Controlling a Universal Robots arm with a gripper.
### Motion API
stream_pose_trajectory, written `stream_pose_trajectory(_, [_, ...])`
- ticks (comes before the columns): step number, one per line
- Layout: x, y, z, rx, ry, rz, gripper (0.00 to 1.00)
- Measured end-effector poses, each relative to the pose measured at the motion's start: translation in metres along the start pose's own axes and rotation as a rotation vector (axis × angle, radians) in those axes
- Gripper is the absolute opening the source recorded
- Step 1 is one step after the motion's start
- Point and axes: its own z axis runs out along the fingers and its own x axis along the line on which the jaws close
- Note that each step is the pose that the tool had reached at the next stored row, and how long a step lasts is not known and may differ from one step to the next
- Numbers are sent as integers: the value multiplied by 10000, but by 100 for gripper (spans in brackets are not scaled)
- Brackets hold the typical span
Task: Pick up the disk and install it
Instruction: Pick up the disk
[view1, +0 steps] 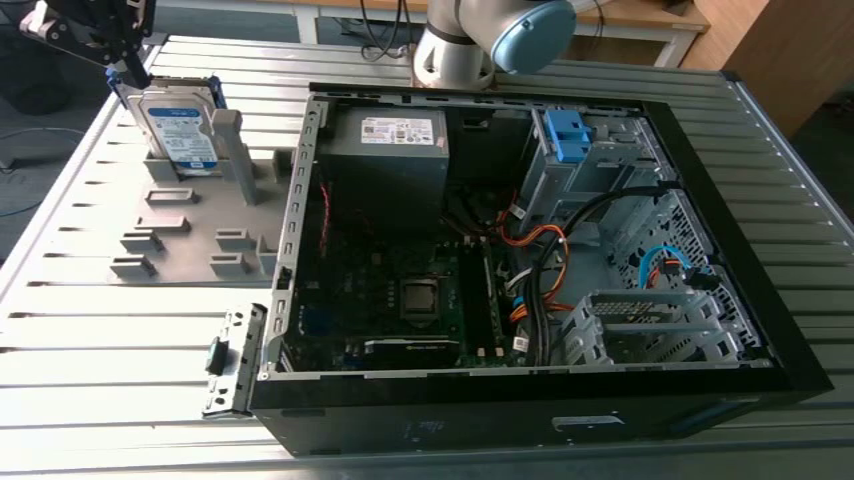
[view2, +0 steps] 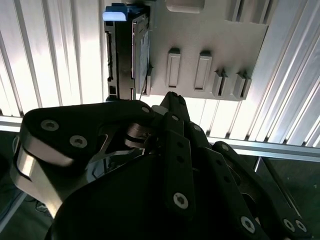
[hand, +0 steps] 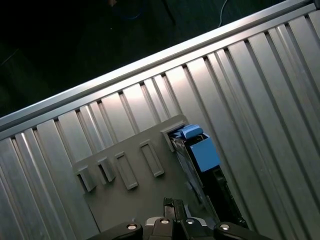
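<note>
Disk (view1: 180, 125) stood upright in grey rack (view1: 187, 235) at ten o'clock of open case (view1: 534, 405); gripper (view1: 131, 75), jaws together and empty, hung beside its top edge, liable to topple it if lowered.

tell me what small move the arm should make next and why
Probably centre the gripper over the disk and ease it down onto the top edge. The disk stands upright in the grey holder on the table, outside the open computer case. The gripper hangs just above one upper corner, apparently without a hold on it.
</note>
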Motion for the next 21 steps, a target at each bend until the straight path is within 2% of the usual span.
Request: stream_pose_trajectory(21, [0,0,0,-17,14,-662,11])
